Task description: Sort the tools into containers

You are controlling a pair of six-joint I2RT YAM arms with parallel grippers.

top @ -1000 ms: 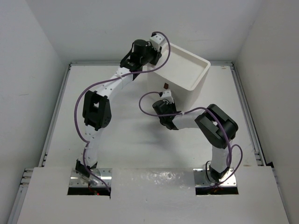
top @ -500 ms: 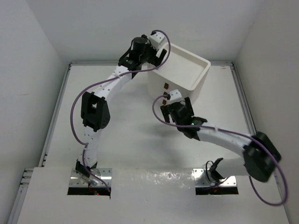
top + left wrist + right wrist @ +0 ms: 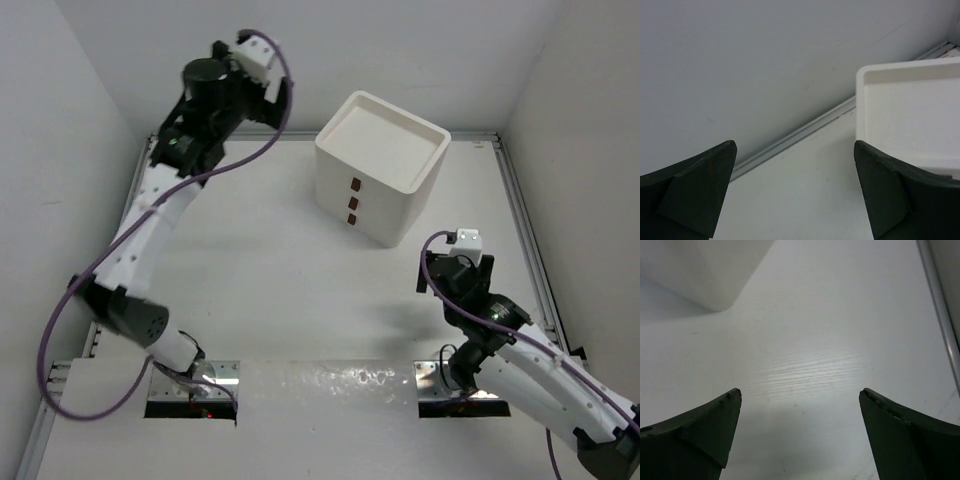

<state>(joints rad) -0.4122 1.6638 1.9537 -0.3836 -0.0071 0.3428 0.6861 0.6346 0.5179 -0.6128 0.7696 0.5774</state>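
White table (image 3: 270,290), plain white walls (image 3: 420,50)

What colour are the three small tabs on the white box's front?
The tabs are dark red-brown; the top external view shows them best.

Left arm (image 3: 150,215) and right arm (image 3: 530,370): white, black-jointed.
Slim white links are joined by bulky black housings (image 3: 135,318). A purple cable (image 3: 46,360) is looped along each arm, a small white block (image 3: 466,238) is mounted at each wrist, and the fingers (image 3: 695,195) are dark, matte and wedge-shaped.
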